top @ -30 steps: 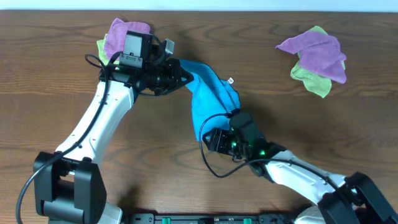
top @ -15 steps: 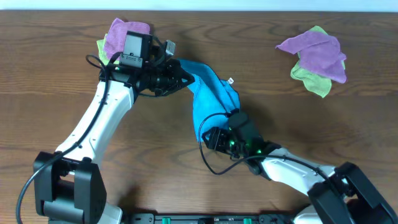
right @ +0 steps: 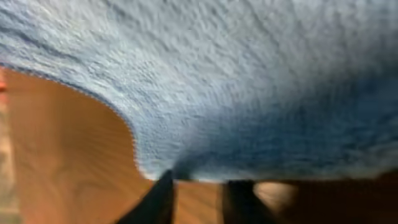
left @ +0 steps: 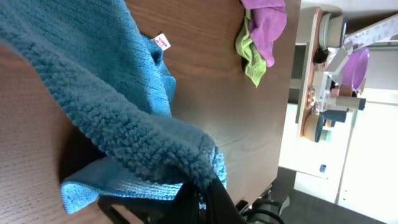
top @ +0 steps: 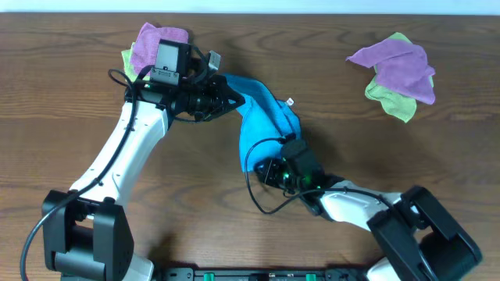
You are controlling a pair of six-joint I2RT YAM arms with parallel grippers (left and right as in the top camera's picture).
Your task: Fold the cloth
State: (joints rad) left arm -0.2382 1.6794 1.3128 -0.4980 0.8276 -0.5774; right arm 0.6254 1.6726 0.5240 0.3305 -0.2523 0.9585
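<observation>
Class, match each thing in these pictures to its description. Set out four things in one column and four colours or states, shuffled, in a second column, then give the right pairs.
Things
1. blue cloth
2. white tag
3. right-hand cloth pile
4. left gripper

Descriptions
a. purple and light green, lying off to one side
b. shut on the far end of the cloth
c. sky blue, bunched into a long band
d. small, at the cloth's edge

Pairs: 1-c, 2-d, 3-a, 4-b
</observation>
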